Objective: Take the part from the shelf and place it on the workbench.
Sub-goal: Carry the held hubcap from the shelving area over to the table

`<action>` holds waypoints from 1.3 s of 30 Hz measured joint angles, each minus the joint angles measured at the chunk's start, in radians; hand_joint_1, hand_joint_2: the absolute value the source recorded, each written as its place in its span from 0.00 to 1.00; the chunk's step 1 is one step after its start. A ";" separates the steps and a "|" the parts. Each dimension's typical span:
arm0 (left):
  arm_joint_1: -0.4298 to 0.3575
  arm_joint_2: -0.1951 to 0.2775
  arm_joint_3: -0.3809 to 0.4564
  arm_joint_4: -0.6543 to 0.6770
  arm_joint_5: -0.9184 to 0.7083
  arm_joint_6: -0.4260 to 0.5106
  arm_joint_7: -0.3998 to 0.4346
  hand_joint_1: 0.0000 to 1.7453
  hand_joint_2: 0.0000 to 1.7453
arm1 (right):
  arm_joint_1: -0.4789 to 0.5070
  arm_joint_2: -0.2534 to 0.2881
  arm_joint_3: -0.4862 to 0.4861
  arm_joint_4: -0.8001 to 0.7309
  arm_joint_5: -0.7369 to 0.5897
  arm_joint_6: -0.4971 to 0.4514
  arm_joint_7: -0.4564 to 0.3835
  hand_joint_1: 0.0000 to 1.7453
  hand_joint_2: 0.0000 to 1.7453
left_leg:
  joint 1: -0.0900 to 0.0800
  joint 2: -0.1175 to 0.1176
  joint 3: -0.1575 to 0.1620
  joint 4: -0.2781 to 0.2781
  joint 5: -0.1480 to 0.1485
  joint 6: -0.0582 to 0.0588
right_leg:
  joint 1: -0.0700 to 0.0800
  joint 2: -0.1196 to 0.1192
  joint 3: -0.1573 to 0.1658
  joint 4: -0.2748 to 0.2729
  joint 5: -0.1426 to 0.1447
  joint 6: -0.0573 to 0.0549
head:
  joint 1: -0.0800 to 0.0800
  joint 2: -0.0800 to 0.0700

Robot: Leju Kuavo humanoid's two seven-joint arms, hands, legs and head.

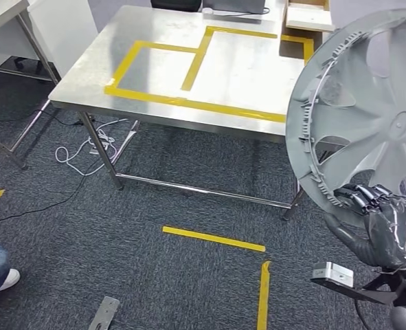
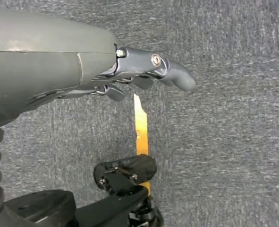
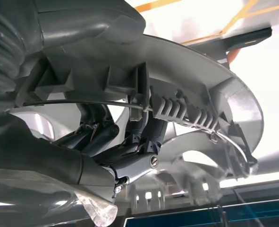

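Fingers point(image 1: 364, 198) of the right hand point(image 1: 389, 227) are clamped on the part's point(image 1: 361, 110) rim; slippage is risked before the workbench point(image 1: 154, 27) is reached.

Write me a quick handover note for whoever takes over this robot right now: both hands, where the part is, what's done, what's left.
Right hand: grips the grey wheel cover by its lower rim, held upright off to the right of the workbench.
Left hand: holds nothing, fingers apart, hanging over the carpet.
Done: the wheel cover is off the shelf and in hand.
Left: step up to the workbench and set the wheel cover down, probably inside the yellow tape outline.
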 joint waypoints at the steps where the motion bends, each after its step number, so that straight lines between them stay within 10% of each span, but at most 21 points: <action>1: 0.001 -0.001 0.000 0.000 -0.001 0.000 0.000 0.00 1.00 | 0.000 0.000 0.000 0.000 0.000 0.000 0.000 1.00 1.00 | -0.002 0.000 0.004 0.000 -0.004 0.003 | 0.000 0.000 -0.039 0.060 -0.013 0.001 | 0.001 0.000; 3: 0.003 -0.002 0.001 0.000 -0.004 0.000 0.000 0.00 1.00 | 0.002 0.000 0.002 0.000 0.001 0.000 0.000 1.00 1.00 | -0.004 0.000 0.017 0.001 -0.016 0.005 | 0.001 0.000 -0.075 0.086 0.018 0.001 | 0.001 0.000; 7: 0.003 -0.005 0.002 0.001 -0.006 0.000 0.000 0.00 1.00 | 0.001 0.000 0.005 0.001 0.002 0.001 0.002 1.00 1.00 | -0.008 -0.004 0.046 0.005 -0.045 -0.007 | 0.004 -0.002 0.019 -0.143 0.148 -0.008 | 0.001 0.000; 12: 0.001 -0.004 0.004 0.002 -0.009 0.003 0.000 0.00 1.00 | 0.004 0.000 0.005 0.001 0.003 0.002 0.003 1.00 1.00 | -0.009 -0.002 0.047 0.024 -0.072 -0.031 | 0.002 0.001 0.050 -0.180 0.132 -0.036 | -0.004 0.000; 16: 0.001 -0.004 0.005 0.002 -0.015 0.006 0.000 0.00 1.00 | 0.004 0.000 0.006 0.001 0.004 0.003 0.003 1.00 1.00 | 0.004 -0.001 -0.080 0.260 -0.158 -0.054 | -0.002 -0.001 0.076 -0.183 0.111 -0.049 | -0.007 0.000; 18: 0.004 -0.004 0.005 0.002 -0.017 0.007 0.000 0.00 1.00 | 0.005 0.000 0.006 0.001 0.004 0.004 0.002 1.00 1.00 | 0.008 0.000 -0.122 0.303 -0.137 -0.056 | -0.002 0.000 0.094 -0.183 0.097 -0.047 | -0.007 0.000; 22: 0.005 -0.001 0.005 0.003 -0.018 0.010 0.000 0.00 1.00 | 0.006 0.000 0.007 0.002 0.004 0.004 0.004 1.00 1.00 | 0.004 0.000 -0.057 0.084 0.013 -0.038 | -0.001 0.004 0.130 -0.185 0.065 -0.030 | -0.007 0.000; 28: 0.006 0.000 0.006 0.005 -0.021 0.012 0.000 0.00 1.00 | 0.008 0.000 0.007 0.002 0.004 0.004 0.004 1.00 1.00 | 0.002 -0.002 -0.008 0.010 -0.002 -0.005 | -0.003 0.001 0.122 -0.143 0.049 0.000 | -0.001 0.000; 32: 0.005 -0.001 0.006 0.005 -0.025 0.014 0.000 0.00 1.00 | 0.008 0.000 0.007 0.002 0.007 0.004 0.004 1.00 1.00 | -0.003 -0.003 0.016 0.005 -0.021 0.009 | 0.001 0.001 -0.024 0.071 -0.028 0.001 | 0.006 0.000; 34: 0.007 -0.002 0.007 0.005 -0.027 0.014 0.000 0.00 1.00 | 0.010 0.000 0.007 0.002 0.008 0.004 0.004 1.00 1.00 | -0.005 -0.003 0.035 0.005 -0.035 0.008 | 0.003 0.000 -0.048 0.055 0.004 0.001 | 0.005 0.000; 36: 0.007 -0.002 0.007 0.005 -0.028 0.013 0.000 0.00 1.00 | 0.011 0.000 0.008 0.002 0.008 0.004 0.004 1.00 1.00 | -0.005 -0.004 0.058 0.005 -0.053 0.004 | 0.005 0.000 -0.018 -0.062 0.097 -0.006 | 0.006 0.000; 39: 0.006 -0.003 0.007 0.006 -0.030 0.011 0.001 0.00 1.00 | 0.010 0.000 0.007 0.003 0.008 0.006 0.005 1.00 1.00 | -0.007 -0.004 0.076 0.007 -0.073 -0.013 | 0.014 -0.002 0.017 -0.169 0.142 -0.022 | 0.007 0.000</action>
